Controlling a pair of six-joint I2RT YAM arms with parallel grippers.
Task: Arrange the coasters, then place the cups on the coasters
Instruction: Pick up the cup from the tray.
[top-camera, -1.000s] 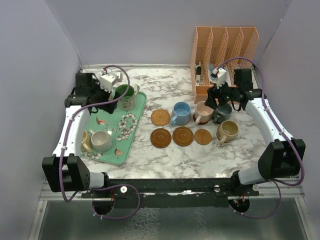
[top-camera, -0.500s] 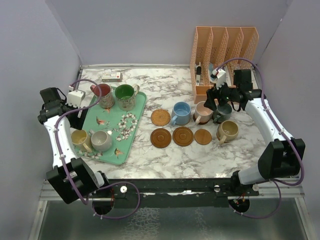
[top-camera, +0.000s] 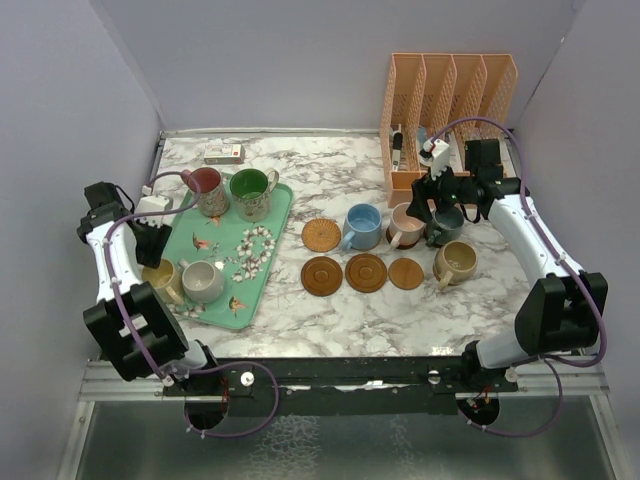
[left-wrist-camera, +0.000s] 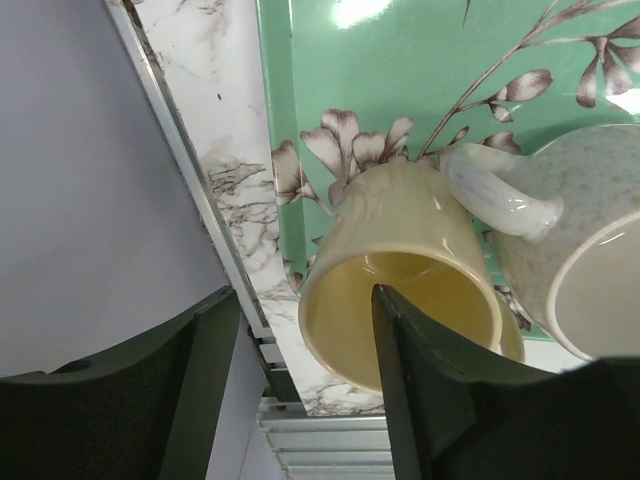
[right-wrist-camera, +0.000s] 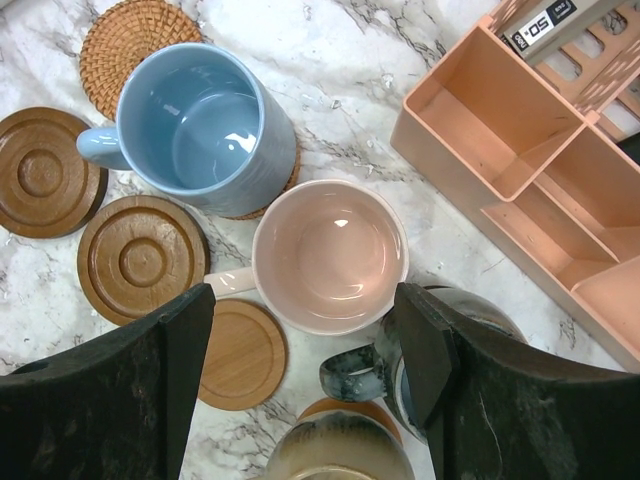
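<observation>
Both grippers: holding nothing.
Left gripper (left-wrist-camera: 302, 297): parted astride yellow cup (left-wrist-camera: 400, 250) wall.
Right gripper (right-wrist-camera: 305, 298): wide apart over pink cup (right-wrist-camera: 330, 255); blue cup (top-camera: 362, 225) at its 9 o'clock, top view.

Mint floral tray (top-camera: 283, 213) on the left of the marble table (top-camera: 330, 165), peach file organizer (top-camera: 450, 85) back right, little box (top-camera: 223, 153) behind the tray.

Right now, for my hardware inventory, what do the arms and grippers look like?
The left arm and right arm have white link shells between blocky black joints, with purple cables looping alongside and a white camera box at each wrist. The left gripper and right gripper have near-black fingers.
</observation>
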